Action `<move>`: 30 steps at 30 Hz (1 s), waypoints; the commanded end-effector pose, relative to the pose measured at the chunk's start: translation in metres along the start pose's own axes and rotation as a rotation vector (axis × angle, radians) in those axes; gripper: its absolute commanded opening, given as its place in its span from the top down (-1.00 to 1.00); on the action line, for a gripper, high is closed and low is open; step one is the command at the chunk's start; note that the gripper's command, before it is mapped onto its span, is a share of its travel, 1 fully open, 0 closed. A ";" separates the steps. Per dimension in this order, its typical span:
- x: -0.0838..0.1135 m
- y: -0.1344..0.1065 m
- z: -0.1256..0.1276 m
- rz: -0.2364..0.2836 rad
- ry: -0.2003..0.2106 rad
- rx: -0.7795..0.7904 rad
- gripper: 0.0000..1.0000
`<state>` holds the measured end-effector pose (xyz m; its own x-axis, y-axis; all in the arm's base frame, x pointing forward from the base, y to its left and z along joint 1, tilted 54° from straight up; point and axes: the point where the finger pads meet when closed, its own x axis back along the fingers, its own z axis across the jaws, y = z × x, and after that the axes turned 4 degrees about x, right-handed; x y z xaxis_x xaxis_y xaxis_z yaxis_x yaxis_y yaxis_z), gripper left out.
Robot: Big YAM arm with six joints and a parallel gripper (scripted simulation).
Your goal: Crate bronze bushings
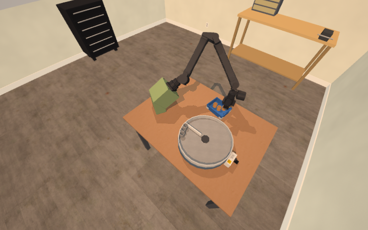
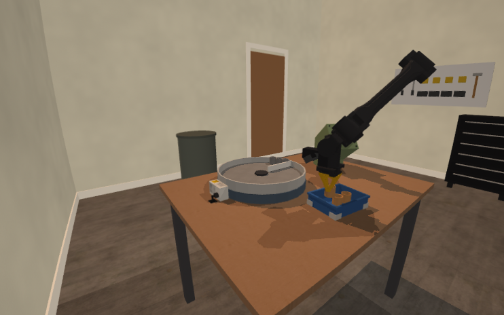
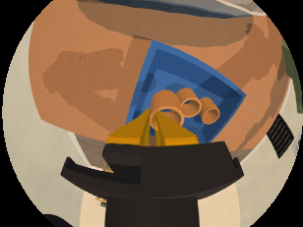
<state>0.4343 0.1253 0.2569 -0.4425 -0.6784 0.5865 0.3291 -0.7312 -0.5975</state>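
Note:
My gripper (image 1: 225, 107) (image 2: 329, 190) (image 3: 152, 112) is shut on the wall of a bronze bushing (image 2: 329, 193) (image 3: 164, 98), low inside the outline of the blue crate (image 1: 214, 111) (image 2: 351, 206) (image 3: 202, 69). The fingertips overlap its rim; its contact with the crate floor cannot be told. A second bronze bushing (image 1: 214, 104) (image 2: 346, 196) (image 3: 211, 113) and a third bronze bushing (image 1: 219, 108) (image 2: 337, 199) (image 3: 188, 104) stand in the crate. On the turning table (image 1: 214, 151) (image 2: 260, 188), several steel bushings (image 1: 183, 129) (image 2: 273, 159) cluster at the rim beside the white bar. I see no bronze ones there.
The white bar (image 1: 194, 129) (image 2: 279, 166) runs from near the hub to the turning table's rim. A white control box (image 1: 230, 159) (image 2: 219, 190) with a black knob sits at its side. A green block (image 1: 164, 93) stands on the table near the arm's base.

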 end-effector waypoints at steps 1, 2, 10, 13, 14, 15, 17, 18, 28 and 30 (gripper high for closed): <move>0.006 -0.006 0.016 -0.002 0.028 0.015 1.00; 0.004 -0.007 0.016 0.000 0.027 0.017 1.00; -0.011 -0.002 0.004 0.000 0.005 0.002 1.00; -0.015 -0.002 0.003 0.000 0.004 0.000 1.00; -0.015 -0.002 0.003 0.000 0.004 0.000 1.00; -0.015 -0.002 0.003 0.000 0.004 0.000 1.00; -0.005 -0.009 0.017 -0.001 0.043 0.022 1.00; -0.016 -0.008 0.012 0.003 0.021 0.015 1.00; -0.030 -0.006 0.012 0.000 0.028 0.011 1.00; -0.040 -0.003 0.006 0.001 0.008 0.003 1.00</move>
<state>0.4497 0.1494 0.2362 -0.4398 -0.6774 0.5896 0.3292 -0.7324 -0.5960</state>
